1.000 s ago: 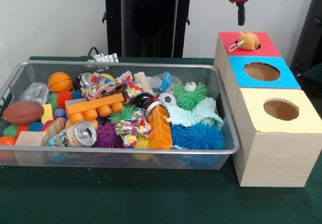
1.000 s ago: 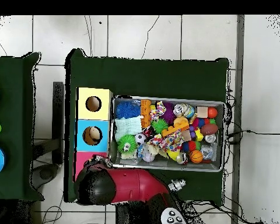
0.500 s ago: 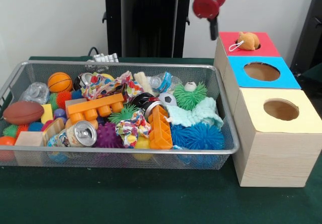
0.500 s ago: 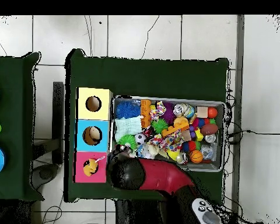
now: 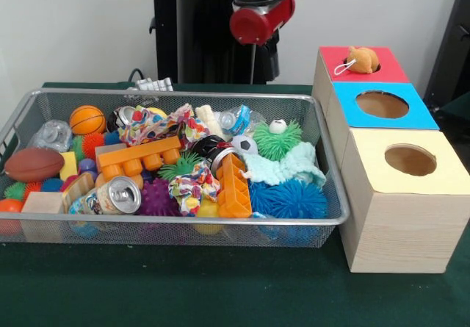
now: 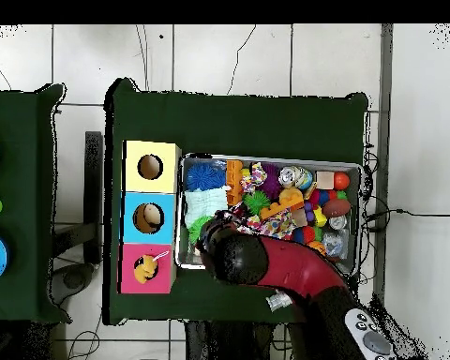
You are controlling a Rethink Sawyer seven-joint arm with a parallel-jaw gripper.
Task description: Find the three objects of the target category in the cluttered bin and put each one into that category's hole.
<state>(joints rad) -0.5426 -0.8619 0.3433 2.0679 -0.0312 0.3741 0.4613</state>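
A wire mesh bin [image 5: 176,228] holds a heap of toys: spiky balls, an orange block piece [image 5: 139,155], patterned cloth [image 5: 192,186], a can [image 5: 117,195] and small sports balls. Three wooden boxes stand beside it, topped red [image 5: 389,68], blue [image 5: 418,110] and yellow [image 5: 444,169], each with a round hole. A small orange plush toy [image 5: 361,59] sits in the red box's hole, also seen as the orange plush [image 6: 146,268] from overhead. My gripper [image 5: 253,56] hangs empty above the bin's back rim, well above the toys. In the overhead view the red arm [image 6: 257,264] covers it.
The bin [image 6: 346,167] and boxes rest on a dark green cloth [image 5: 220,290]. A brown toy football [image 5: 33,164] and an orange basketball [image 5: 87,119] lie at the bin's left end. A green spiky ball [image 5: 277,142] and blue spiky balls [image 5: 290,198] lie nearest the boxes.
The arm has swung away from above the red box to over the bin's back edge. The orange plush toy stays on the red box's hole.
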